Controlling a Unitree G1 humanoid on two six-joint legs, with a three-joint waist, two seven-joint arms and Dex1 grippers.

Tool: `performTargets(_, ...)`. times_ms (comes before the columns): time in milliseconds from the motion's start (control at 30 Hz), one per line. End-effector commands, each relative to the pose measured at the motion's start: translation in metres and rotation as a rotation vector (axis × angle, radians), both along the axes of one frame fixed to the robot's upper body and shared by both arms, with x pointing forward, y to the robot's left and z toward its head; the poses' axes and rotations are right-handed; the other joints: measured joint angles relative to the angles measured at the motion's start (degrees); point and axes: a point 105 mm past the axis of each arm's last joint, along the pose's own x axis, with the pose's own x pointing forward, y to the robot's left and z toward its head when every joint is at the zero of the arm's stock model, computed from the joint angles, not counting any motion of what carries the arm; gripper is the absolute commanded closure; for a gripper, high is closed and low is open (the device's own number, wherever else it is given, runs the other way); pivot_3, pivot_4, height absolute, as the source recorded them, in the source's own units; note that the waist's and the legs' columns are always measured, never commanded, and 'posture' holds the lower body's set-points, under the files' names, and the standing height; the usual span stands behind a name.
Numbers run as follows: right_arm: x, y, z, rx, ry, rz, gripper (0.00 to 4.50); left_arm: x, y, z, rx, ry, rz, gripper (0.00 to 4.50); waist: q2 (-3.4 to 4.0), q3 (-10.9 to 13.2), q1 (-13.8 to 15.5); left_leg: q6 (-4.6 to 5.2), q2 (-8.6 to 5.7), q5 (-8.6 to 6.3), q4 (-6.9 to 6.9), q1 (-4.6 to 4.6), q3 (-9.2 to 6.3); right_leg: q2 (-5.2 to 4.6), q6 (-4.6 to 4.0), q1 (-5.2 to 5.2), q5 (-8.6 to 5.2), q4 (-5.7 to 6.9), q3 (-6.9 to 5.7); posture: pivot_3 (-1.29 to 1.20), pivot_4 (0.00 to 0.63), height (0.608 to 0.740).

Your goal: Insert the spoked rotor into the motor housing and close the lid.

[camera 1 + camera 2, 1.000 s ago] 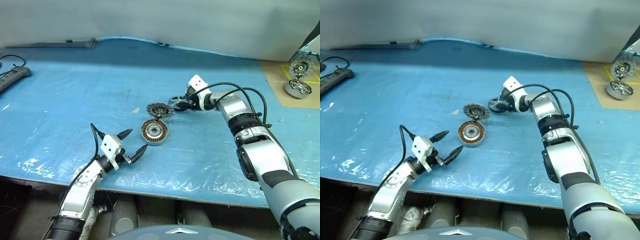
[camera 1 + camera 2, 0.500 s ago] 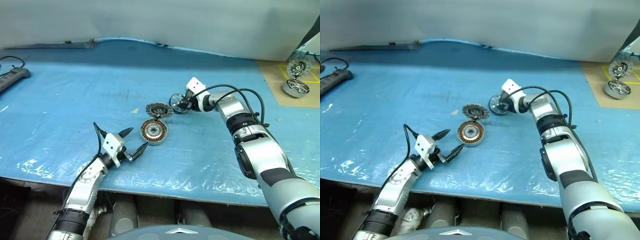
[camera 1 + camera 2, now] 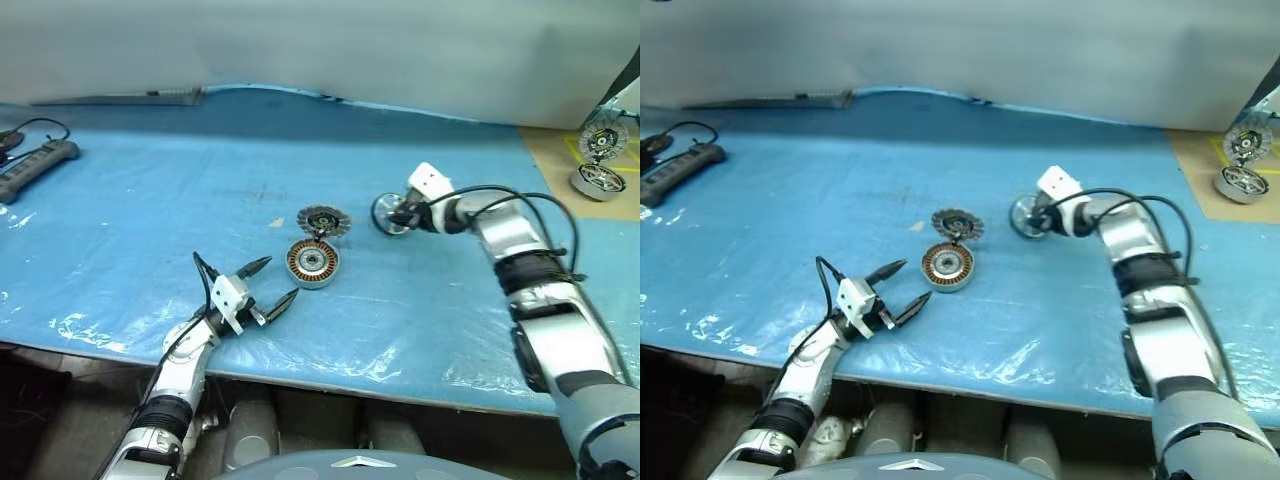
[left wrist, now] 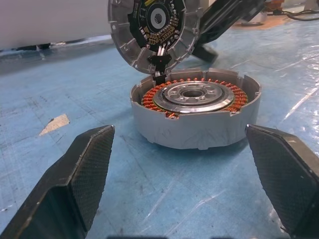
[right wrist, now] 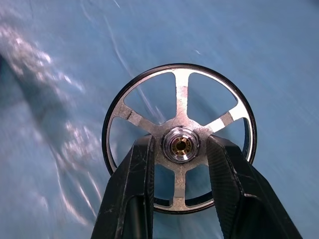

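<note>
Right of the motor housing, the spoked rotor sat pinched at its hub between the right gripper's fingers. Seen from the left wrist, the lid leaned upright behind the housing. The left gripper's fingers gaped wide, empty, above the counter.

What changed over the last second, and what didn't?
The right gripper closed on the hub of the spoked rotor and carried it off to the right, away from the lid. The left gripper stayed open near the table's front edge, facing the motor housing. Housing and lid, propped open behind it, kept their places on the blue sheet.
</note>
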Motion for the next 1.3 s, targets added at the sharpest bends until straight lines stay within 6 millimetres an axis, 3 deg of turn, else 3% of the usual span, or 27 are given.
performTargets(33, -0.02, 0.003, 0.024, -0.024, -0.028, 0.114, 3.3, -0.01, 0.02, -0.032, 0.019, 0.13, 0.065, 0.0, 0.03, -0.02, -0.11, 0.0, -0.02, 0.0, -0.14, 0.19, 0.11, 0.04, 0.15, 0.0, -0.09, 0.0, 0.19, 0.0, 0.15, 0.74)
performTargets(100, -0.034, 0.003, 0.025, -0.048, -0.003, 0.172, 3.3, -0.01, 0.021, -0.031, 0.017, 0.117, 0.064, 0.0, 0.1, -0.07, -0.05, 0.0, -0.05, 0.0, -0.4, 0.39, 0.22, 0.09, 0.43, -0.04, -0.25, -0.03, 0.38, 0.0, 0.15, 0.74)
performTargets(233, -0.087, 0.022, 0.025, -0.035, 0.108, 0.399, 3.3, -0.013, 0.026, -0.03, 0.015, 0.097, 0.058, 0.0, 0.14, -0.1, 0.1, 0.0, -0.09, 0.0, -0.89, 0.54, 0.29, 0.14, 0.46, -0.39, -0.26, -0.12, 0.85, 0.0, 0.15, 0.74)
performTargets(300, -0.097, 0.031, 0.026, -0.012, 0.119, 0.444, 3.3, -0.013, 0.025, -0.024, 0.014, 0.079, 0.048, 0.0, 0.2, -0.13, -0.07, 0.01, -0.14, 0.0, -0.92, 0.6, 0.28, 0.18, 0.48, -0.46, -0.26, -0.13, 1.05, 0.0, 0.15, 0.74)
performTargets(433, -0.115, 0.06, 0.033, 0.062, 0.097, 0.555, 3.3, -0.014, 0.011, 0.013, -0.004, 0.029, 0.012, 0.0, -0.32, 0.13, -0.54, 0.0, -0.1, 0.0, -0.9, 0.29, 0.3, 0.2, 0.49, -0.84, -0.25, -0.11, 1.09, 0.0, 0.15, 0.74)
performTargets(600, -0.128, 0.099, 0.036, 0.128, 0.056, 0.658, 3.3, -0.017, 0.01, 0.022, -0.003, 0.091, 0.024, 0.0, -0.68, 0.25, -0.9, -0.14, -0.05, 0.07, -0.26, -0.87, 0.33, 0.18, 0.21, -1.45, -0.07, -0.4, 1.0, 0.0, 0.15, 0.74)
performTargets(700, -0.131, 0.117, 0.035, 0.153, 0.04, 0.691, 3.3, -0.019, 0.01, 0.024, -0.007, 0.109, 0.026, 0.0, -0.72, 0.26, -0.87, -0.17, -0.02, 0.1, -0.25, -1.39, 0.42, 0.19, 0.53, -1.65, 0.16, -0.62, 0.74, 0.0, 0.15, 0.74)
performTargets(867, -0.13, 0.136, 0.037, 0.18, 0.015, 0.722, 3.3, -0.019, 0.012, 0.029, -0.009, 0.098, 0.036, 0.0, -0.77, 0.3, -0.93, -0.19, 0.04, 0.08, -0.29, -1.46, 0.43, 0.2, 0.53, -1.64, 0.16, -0.61, 0.52, 0.0, 0.15, 0.74)
performTargets(1300, -0.1, 0.165, 0.026, 0.149, -0.069, 0.677, 3.3, -0.019, 0.013, 0.034, -0.009, 0.048, 0.035, 0.0, -0.86, 0.33, -1.25, -0.22, 0.02, 0.11, -0.08, -1.41, 0.43, 0.2, 0.54, -1.58, 0.23, -0.59, 0.61, 0.0, 0.15, 0.74)
